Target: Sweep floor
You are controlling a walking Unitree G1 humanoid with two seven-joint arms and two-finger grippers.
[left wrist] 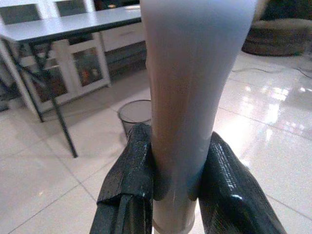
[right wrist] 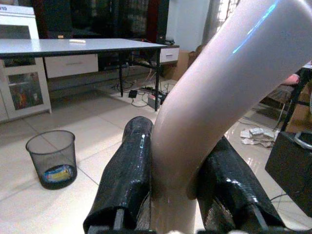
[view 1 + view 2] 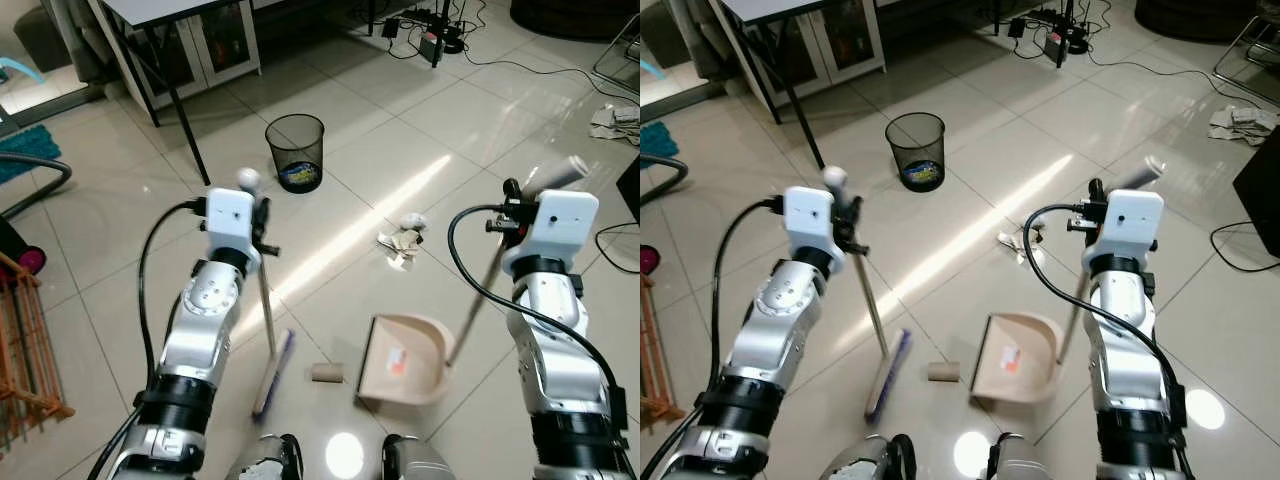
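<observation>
My left gripper (image 3: 262, 215) is shut on the top of a broom handle (image 3: 267, 300); the broom's purple-edged head (image 3: 272, 372) rests on the tiles in front of me. My right gripper (image 3: 515, 205) is shut on the beige dustpan handle (image 2: 219, 97). The dustpan (image 3: 405, 360) sits flat on the floor with its mouth facing left. A cardboard tube (image 3: 326, 373) lies between broom head and dustpan. Crumpled paper scraps (image 3: 402, 240) lie on the tiles farther out. In the left wrist view the two black fingers (image 1: 129, 180) squeeze the pale handle (image 1: 187, 97).
A black mesh wastebasket (image 3: 296, 151) stands ahead on the left, near a black-legged table (image 3: 160, 60). Cables and a power strip (image 3: 430, 40) lie at the back. More paper (image 3: 615, 122) is at far right. An orange rack (image 3: 25, 350) stands at the left.
</observation>
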